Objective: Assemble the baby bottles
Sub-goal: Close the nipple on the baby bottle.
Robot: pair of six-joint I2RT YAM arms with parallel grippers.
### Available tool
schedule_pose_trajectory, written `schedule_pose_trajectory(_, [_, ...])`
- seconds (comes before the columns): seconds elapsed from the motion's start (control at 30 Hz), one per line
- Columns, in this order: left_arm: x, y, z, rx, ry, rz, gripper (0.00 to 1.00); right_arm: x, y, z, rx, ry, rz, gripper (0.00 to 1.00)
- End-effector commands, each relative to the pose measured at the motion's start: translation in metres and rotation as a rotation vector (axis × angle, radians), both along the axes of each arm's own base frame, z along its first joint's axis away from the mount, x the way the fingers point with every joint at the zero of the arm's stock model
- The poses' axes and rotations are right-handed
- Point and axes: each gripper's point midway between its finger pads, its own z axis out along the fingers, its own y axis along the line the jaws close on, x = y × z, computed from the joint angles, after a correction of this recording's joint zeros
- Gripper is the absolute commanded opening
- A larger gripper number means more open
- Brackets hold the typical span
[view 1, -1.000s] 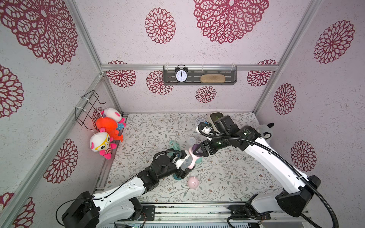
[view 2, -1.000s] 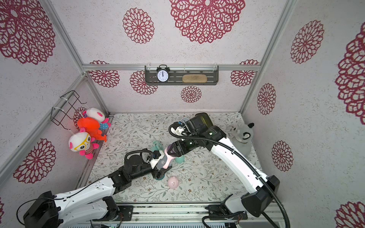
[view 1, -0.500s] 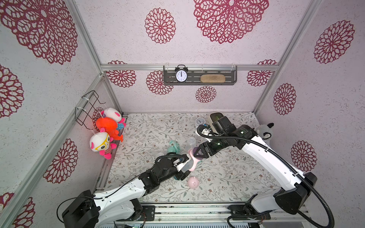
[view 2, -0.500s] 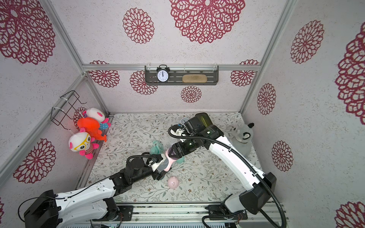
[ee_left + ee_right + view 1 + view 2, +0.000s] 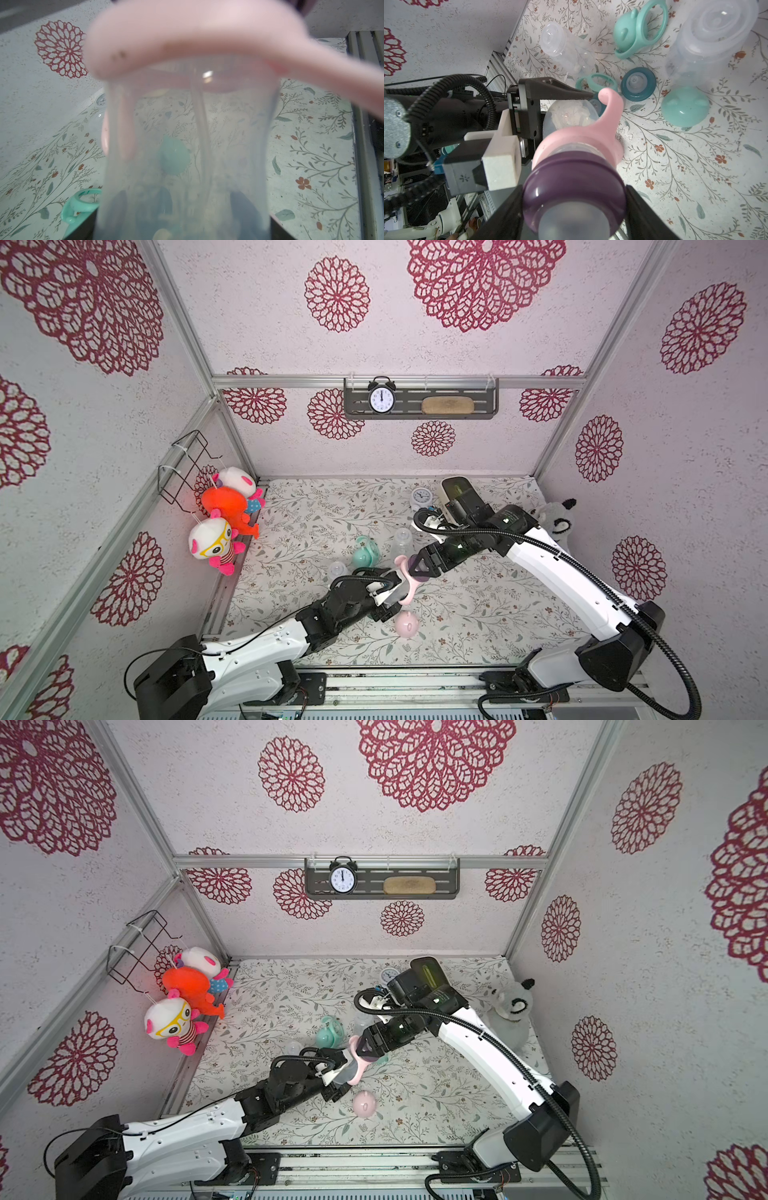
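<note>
A pink-handled baby bottle hangs tilted above the mat between both arms. My left gripper is shut on its clear body. My right gripper is shut on the purple nipple collar, which sits against the pink handle ring. A pink dome cap lies on the mat below. Two more clear bottles, a mint cap, a teal collar and mint handle rings lie loose.
A small white alarm clock stands at the back of the mat. A grey raccoon plush sits by the right wall, and plush toys hang under a wire basket on the left wall. A shelf hangs on the back wall.
Both grippers and the bottle between them have drifted slightly toward the front edge of the mat. Neither grip has changed.
</note>
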Motion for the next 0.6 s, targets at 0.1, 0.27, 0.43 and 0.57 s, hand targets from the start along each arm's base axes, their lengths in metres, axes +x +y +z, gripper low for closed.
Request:
schedule_pose_trajectory(0.1, [0.008, -0.004, 0.041, -0.098, -0.129, 0.028, 0.00, -0.014, 0.005, -0.004, 0.006, 0.055, 0.046, 0.49])
schedule_pose_trajectory(0.27, [0.008, -0.004, 0.042, -0.091, -0.143, 0.039, 0.00, -0.011, 0.006, -0.001, 0.014, 0.052, 0.017, 0.49])
schedule_pose_trajectory(0.43, [0.005, -0.005, 0.041, -0.085, -0.129, 0.018, 0.00, -0.002, -0.003, 0.008, -0.015, -0.043, -0.003, 0.48])
schedule_pose_trajectory(0.57, [-0.003, -0.006, 0.045, -0.112, -0.096, -0.012, 0.00, -0.005, -0.004, 0.014, 0.005, -0.100, 0.048, 0.48])
